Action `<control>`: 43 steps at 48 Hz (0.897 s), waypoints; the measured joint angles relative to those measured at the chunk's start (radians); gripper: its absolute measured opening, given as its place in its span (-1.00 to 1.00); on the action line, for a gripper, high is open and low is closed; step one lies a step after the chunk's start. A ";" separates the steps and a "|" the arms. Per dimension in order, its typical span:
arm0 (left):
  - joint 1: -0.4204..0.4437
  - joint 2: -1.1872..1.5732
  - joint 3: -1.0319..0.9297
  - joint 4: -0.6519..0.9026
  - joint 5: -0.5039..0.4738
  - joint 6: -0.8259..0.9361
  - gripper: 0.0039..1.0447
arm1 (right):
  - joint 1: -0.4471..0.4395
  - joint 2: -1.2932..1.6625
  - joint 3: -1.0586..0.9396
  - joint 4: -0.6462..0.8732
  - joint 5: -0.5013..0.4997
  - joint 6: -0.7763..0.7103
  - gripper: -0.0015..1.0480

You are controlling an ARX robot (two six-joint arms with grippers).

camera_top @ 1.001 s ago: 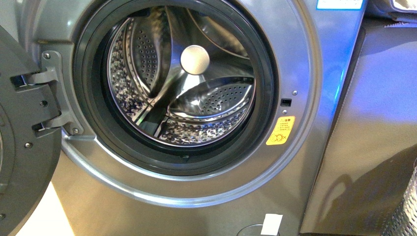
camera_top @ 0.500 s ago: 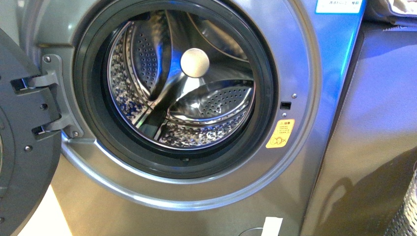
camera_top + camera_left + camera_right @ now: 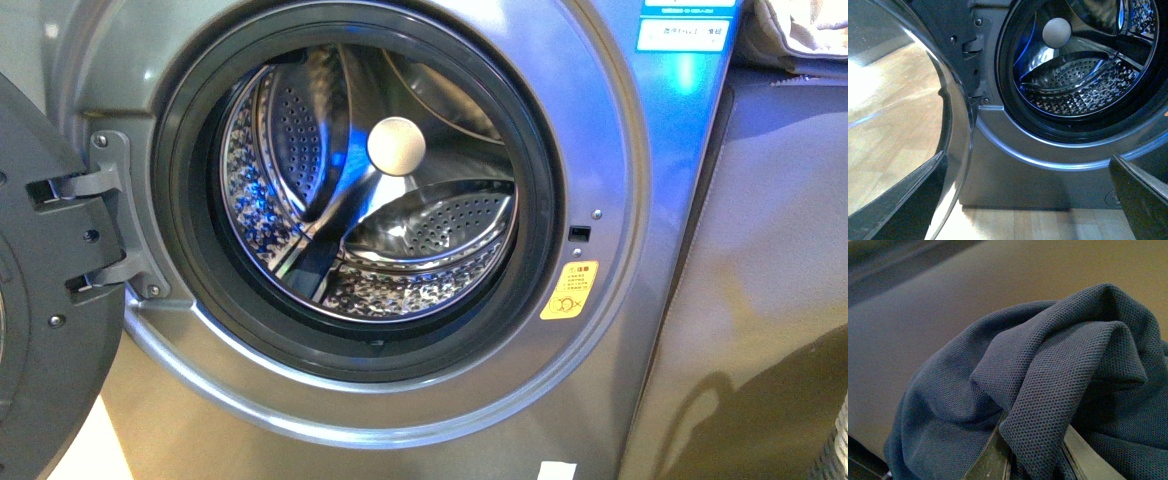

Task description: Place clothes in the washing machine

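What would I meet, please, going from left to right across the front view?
Open door → dark rubber gasket → steel drum → yellow warning sticker → grey-brown cabinet.

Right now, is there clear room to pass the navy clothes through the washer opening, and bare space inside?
Yes. The opening ringed by the dark gasket is unobstructed, and the drum inside is empty, its lower curve bare. It is tightest at the left rim, where the hinge and open door stand. The right gripper is shut on the clothes.
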 joint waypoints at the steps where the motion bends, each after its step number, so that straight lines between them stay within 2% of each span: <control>1: 0.000 0.000 0.000 0.000 0.000 0.000 0.88 | 0.002 -0.011 0.002 -0.007 0.000 0.001 -0.74; 14: 0.000 0.000 0.000 0.000 0.000 0.000 0.88 | 0.107 -0.257 0.148 -0.224 0.022 0.018 -0.74; 28: 0.000 0.000 0.000 0.000 0.000 0.000 0.88 | 0.307 -0.400 0.442 -0.476 0.117 -0.004 -0.74; 35: 0.000 0.000 0.000 0.000 0.000 0.000 0.88 | 0.512 -0.389 0.682 -0.680 0.207 -0.051 -0.74; 43: 0.000 0.000 0.000 0.000 0.000 0.000 0.88 | 0.806 -0.345 0.930 -0.844 0.322 -0.120 -0.75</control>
